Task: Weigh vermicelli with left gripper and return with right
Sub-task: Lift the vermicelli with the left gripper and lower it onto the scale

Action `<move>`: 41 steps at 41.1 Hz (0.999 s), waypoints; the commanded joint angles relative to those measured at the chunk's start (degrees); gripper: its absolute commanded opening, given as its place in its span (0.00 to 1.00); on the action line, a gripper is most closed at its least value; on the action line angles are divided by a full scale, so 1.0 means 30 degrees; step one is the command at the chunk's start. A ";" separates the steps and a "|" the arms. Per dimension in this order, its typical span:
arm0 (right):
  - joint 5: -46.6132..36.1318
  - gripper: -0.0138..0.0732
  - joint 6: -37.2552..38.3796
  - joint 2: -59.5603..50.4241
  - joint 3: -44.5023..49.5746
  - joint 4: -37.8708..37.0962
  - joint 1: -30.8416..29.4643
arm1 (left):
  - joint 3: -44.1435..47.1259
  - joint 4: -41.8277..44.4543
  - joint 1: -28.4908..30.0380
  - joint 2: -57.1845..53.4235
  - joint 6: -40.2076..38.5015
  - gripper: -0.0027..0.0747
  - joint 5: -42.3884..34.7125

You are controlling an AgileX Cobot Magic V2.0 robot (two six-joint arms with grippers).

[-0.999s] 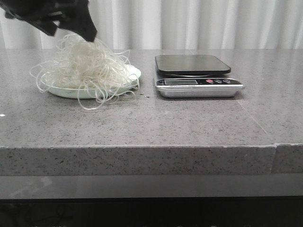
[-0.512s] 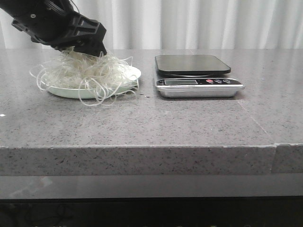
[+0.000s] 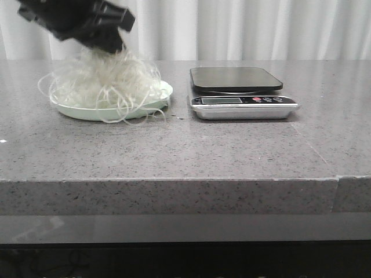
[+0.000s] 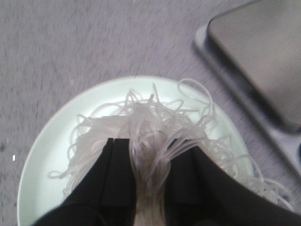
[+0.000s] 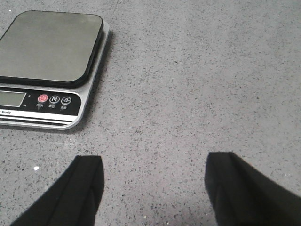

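Left gripper point(image 4: 149, 188) pinching vermicelli point(image 4: 155, 127) top, strands trailing onto plate point(image 4: 47, 155)

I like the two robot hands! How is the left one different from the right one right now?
The left gripper is shut on the vermicelli, strands pinched between its fingers; the right gripper is open and holds nothing. The left gripper hangs over the pale green plate; the right gripper hangs over bare counter beside the scale. Both have black fingers.
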 commanded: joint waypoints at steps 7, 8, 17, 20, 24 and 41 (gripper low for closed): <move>-0.1379 0.80 -0.0108 -0.0024 -0.0493 -0.0123 0.0030 | -0.3503 0.0098 -0.1593 -0.1975 -0.0003 0.22 -0.1462; -0.1379 0.80 -0.0108 -0.0024 -0.0493 -0.0123 0.0030 | -0.3816 0.0098 -0.1701 -0.1975 -0.0003 0.22 -0.1512; -0.1379 0.80 -0.0108 -0.0024 -0.0493 -0.0123 0.0030 | -0.6201 0.0098 -0.2946 -0.1257 -0.0003 0.22 -0.4351; -0.1359 0.80 -0.0108 -0.0024 -0.0493 -0.0123 0.0030 | -0.6905 0.0098 -0.3431 -0.0519 -0.0003 0.22 -0.5308; -0.1338 0.80 -0.0108 -0.0024 -0.0493 -0.0123 0.0030 | -0.7876 0.0098 -0.3856 0.0685 -0.0003 0.22 -0.5760; -0.1325 0.80 -0.0108 -0.0024 -0.0493 -0.0123 0.0030 | -0.9841 0.0098 -0.4154 0.5424 -0.0003 0.22 -0.6460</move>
